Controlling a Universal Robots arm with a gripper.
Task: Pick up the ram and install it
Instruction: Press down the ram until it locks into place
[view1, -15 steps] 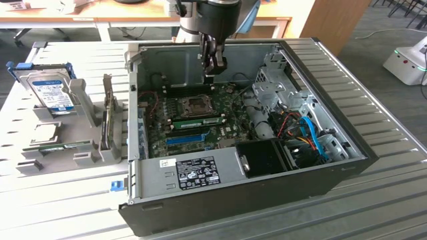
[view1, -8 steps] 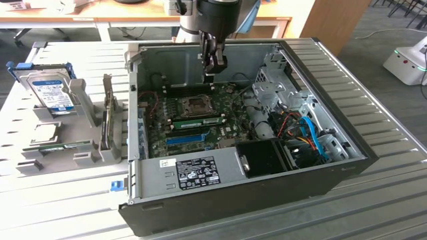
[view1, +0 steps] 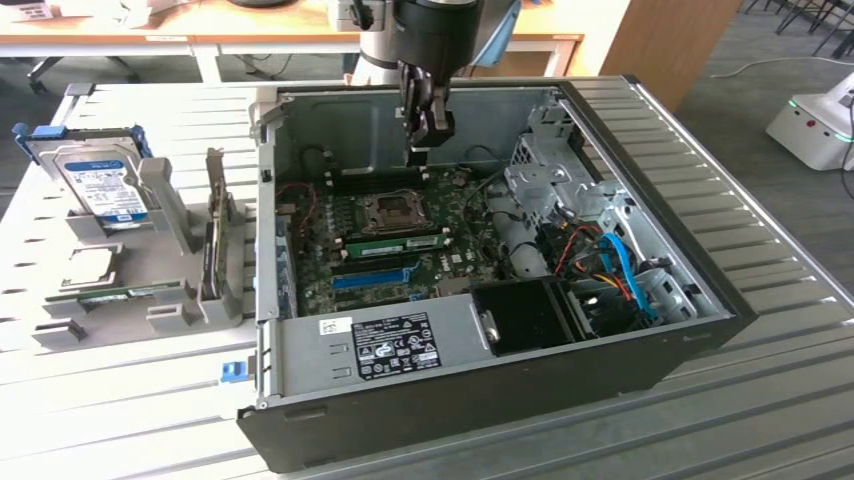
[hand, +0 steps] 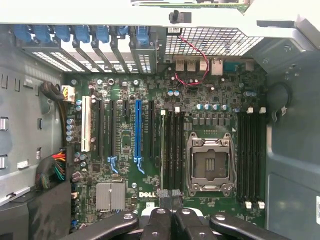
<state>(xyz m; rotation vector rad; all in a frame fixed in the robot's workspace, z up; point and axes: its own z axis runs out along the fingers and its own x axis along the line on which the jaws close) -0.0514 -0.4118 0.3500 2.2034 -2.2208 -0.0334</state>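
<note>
A green ram stick (view1: 400, 242) sits in a memory slot on the motherboard, between the CPU socket (view1: 396, 208) and the blue slot (view1: 367, 278). In the wrist view that ram (hand: 162, 150) is seen edge-on in the slot bank beside the socket (hand: 210, 165). My gripper (view1: 426, 140) hangs inside the open case above the board, shut, with nothing visible between its fingers. Its fingertips (hand: 170, 196) are over one end of that slot bank. A second green ram stick (view1: 127, 293) lies in the grey holder at the exterior view's left.
The black PC case (view1: 694, 330) lies open on a slatted table. Its walls, drive cage (view1: 554, 175) and cables (view1: 621, 265) ring the board. The holder outside carries a hard drive (view1: 110, 185) and an upright dark expansion card (view1: 216, 235). More black memory slots (hand: 252, 150) flank the socket.
</note>
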